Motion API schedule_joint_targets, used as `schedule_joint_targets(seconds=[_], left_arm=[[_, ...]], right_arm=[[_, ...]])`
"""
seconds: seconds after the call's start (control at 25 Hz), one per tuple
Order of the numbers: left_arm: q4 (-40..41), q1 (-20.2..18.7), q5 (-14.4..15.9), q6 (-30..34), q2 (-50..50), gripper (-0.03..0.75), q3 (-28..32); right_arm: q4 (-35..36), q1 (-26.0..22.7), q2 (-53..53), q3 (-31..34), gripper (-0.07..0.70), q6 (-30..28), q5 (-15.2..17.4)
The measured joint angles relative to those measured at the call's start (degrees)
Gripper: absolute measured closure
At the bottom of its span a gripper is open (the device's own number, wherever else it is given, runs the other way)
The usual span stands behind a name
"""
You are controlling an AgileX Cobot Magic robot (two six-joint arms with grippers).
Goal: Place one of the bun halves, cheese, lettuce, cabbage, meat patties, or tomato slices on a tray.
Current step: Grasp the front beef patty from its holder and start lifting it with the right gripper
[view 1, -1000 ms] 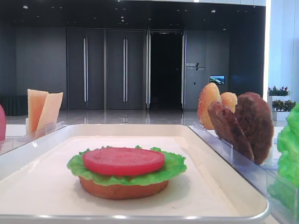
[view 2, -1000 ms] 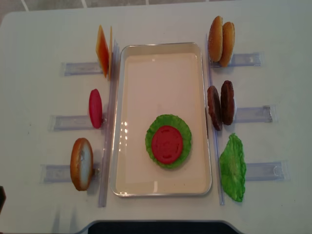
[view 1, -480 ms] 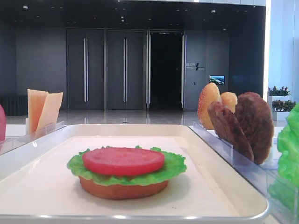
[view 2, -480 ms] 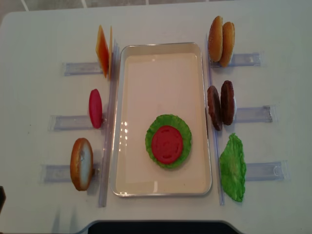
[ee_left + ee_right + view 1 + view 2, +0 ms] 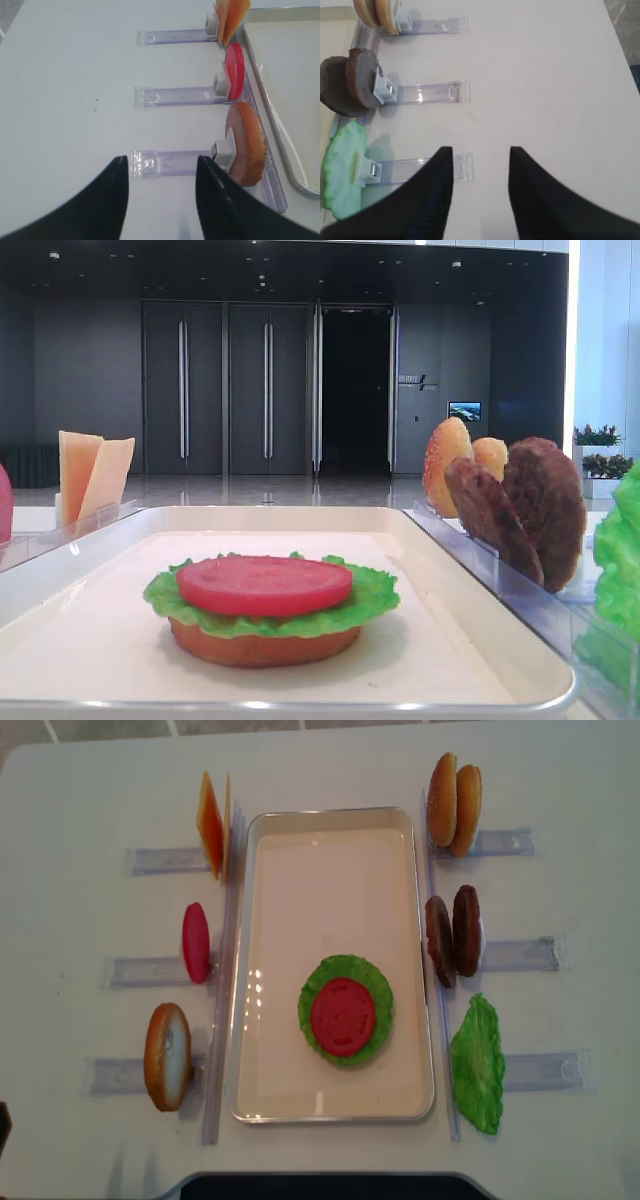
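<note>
On the cream tray (image 5: 330, 820) lies a flat bun half topped with lettuce (image 5: 375, 982) and a tomato slice (image 5: 343, 1013). Two meat patties (image 5: 453, 938) stand on edge in the right middle rack, and they also show as patties (image 5: 350, 85) in the right wrist view. My right gripper (image 5: 481, 150) is open over bare table to the right of the racks, holding nothing. My left gripper (image 5: 161, 160) is open above the outer end of the rack holding a bun half (image 5: 247, 145), also holding nothing. No cabbage is in view.
Clear racks flank the tray. On the left stand cheese (image 5: 212, 825), a tomato slice (image 5: 196, 942) and a bun half (image 5: 167, 1055). On the right stand two seeded bun halves (image 5: 454, 804) and a lettuce leaf (image 5: 478, 1063). The tray's raised rim (image 5: 480, 580) lies between them.
</note>
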Motion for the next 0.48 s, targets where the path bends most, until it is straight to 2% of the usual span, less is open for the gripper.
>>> schedule_joint_targets(seconds=[0.48], left_arm=[[0.2,0.0,0.0,0.0,0.0,0.412,0.0]], right_arm=[[0.1,0.0,33.9,-12.9,0.343,0.0,-0.8]])
